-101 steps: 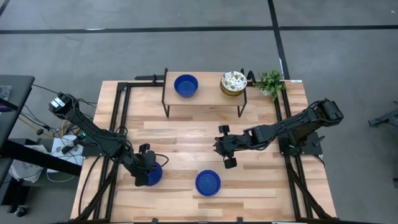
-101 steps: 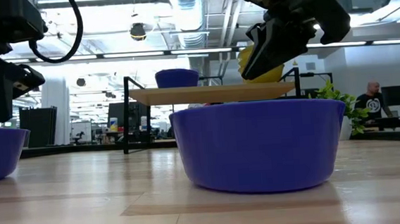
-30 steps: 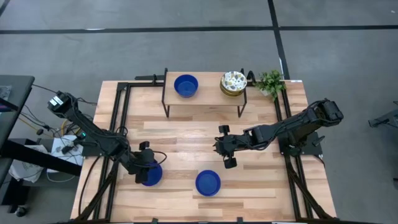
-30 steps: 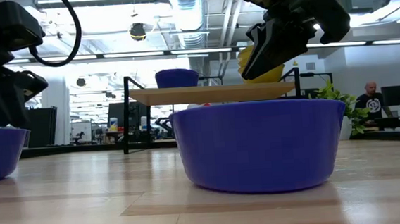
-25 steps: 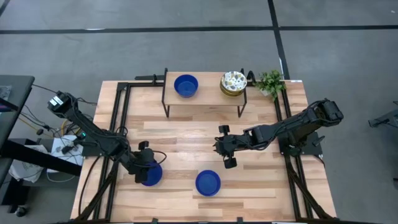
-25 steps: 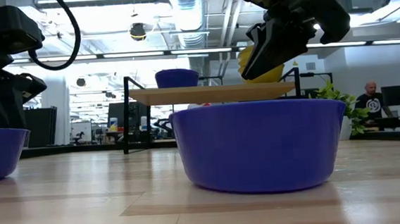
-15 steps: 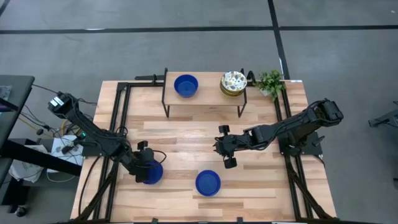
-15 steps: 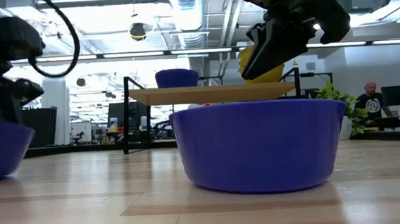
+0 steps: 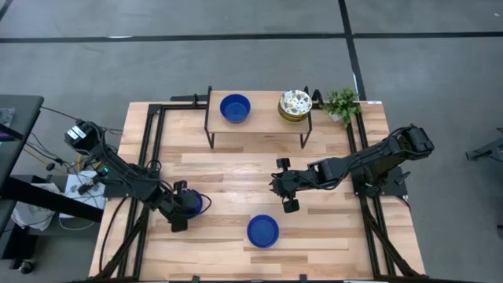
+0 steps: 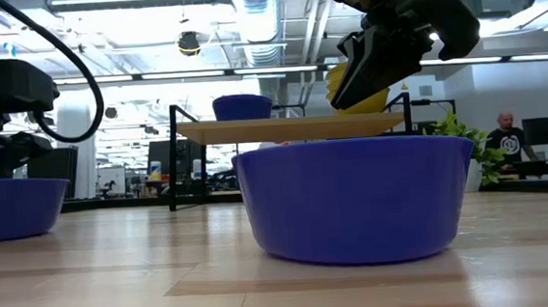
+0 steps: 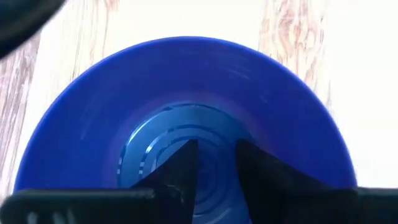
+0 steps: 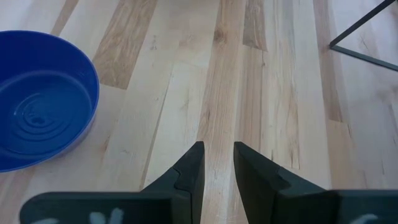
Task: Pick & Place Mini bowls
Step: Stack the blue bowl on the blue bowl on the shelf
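My left gripper (image 9: 185, 207) is part open inside a cobalt blue mini bowl (image 9: 195, 203) at the table's near left. The bowl fills the left wrist view (image 11: 186, 106) and shows at the left of the low view (image 10: 12, 206). A second blue bowl (image 9: 262, 231) rests on its base near the table's front edge. A third blue bowl (image 9: 235, 108) and a stack of cream patterned bowls (image 9: 295, 104) stand on a raised wooden shelf (image 9: 259, 127). My right gripper (image 9: 275, 187) hangs part open and empty above the table's middle. My left gripper reaches over the blue bowl's left side, slanting down from the table's left. Both fingertips (image 11: 180, 168) show in front of the bowl's inner floor (image 11: 214, 127). The gripper's own body hides the rim there. The bowl sits level and mouth up.
A small green plant (image 9: 342, 104) stands at the far right corner beside the shelf. Black frame rails run along the table's left (image 9: 149, 157) and right (image 9: 361, 181) sides. Bare wood (image 9: 228, 177) lies between the shelf and the near bowls. A person (image 10: 510, 137) sits far behind the table.
My left gripper has moved lower and turned, and the blue bowl has shifted. The bowl now lies a little farther from the front edge and farther right in the low view, still level. My right gripper has kept still.
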You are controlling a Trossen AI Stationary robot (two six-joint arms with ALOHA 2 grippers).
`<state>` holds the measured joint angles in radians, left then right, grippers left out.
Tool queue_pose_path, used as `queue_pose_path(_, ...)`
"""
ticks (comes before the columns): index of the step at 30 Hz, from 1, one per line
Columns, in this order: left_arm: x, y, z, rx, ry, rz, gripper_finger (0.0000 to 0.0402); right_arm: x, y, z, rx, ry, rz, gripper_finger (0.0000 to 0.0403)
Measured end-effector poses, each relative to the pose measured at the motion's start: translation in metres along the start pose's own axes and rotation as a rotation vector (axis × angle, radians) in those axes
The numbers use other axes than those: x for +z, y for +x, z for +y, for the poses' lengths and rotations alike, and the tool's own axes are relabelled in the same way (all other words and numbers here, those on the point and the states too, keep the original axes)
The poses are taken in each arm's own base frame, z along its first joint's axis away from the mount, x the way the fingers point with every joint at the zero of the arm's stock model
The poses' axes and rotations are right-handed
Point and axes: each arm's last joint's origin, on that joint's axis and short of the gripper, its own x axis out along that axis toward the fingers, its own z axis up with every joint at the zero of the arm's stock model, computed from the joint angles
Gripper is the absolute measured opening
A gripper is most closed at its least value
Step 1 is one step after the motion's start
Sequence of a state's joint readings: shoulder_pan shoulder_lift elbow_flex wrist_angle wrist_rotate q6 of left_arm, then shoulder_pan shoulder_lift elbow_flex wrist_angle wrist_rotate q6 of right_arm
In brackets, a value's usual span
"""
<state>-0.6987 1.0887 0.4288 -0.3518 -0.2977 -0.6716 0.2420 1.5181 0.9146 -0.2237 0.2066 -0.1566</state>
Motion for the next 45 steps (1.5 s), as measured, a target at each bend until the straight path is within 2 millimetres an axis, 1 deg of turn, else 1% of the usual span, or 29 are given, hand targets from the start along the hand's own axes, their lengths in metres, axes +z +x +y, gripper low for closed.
queue_pose_path(15,0.001,0.000,-0.001,-0.008,-0.004,-0.011,0.0105,0.000,0.000,0.000,0.000,0.000,0.000,0.0077)
queue_pose_path(19,0.001,0.000,-0.001,-0.001,0.039,-0.015,0.0105,0.000,0.000,0.000,0.000,0.000,0.000,0.0077)
queue_pose_path(21,0.002,0.000,0.001,0.015,0.057,-0.025,0.0105,0.000,0.000,0.000,0.000,0.000,0.000,0.0077)
queue_pose_path(25,0.008,-0.002,0.008,0.039,0.021,-0.052,0.0106,0.000,0.000,0.000,0.000,0.000,0.000,0.0077)
queue_pose_path(30,0.016,-0.012,0.017,0.018,-0.045,-0.109,0.0114,0.000,0.000,0.000,0.000,0.000,0.000,0.0077)
queue_pose_path(33,0.020,-0.021,0.020,-0.039,-0.056,-0.138,0.0118,0.000,0.000,0.000,0.000,0.000,0.000,0.0077)
queue_pose_path(40,0.022,-0.040,0.019,-0.205,-0.081,-0.177,0.0112,0.000,0.000,0.000,0.000,0.000,0.000,0.0077)
queue_pose_path(45,0.021,-0.042,0.017,-0.247,-0.084,-0.164,0.0108,0.000,0.000,0.000,0.000,0.000,0.000,0.0077)
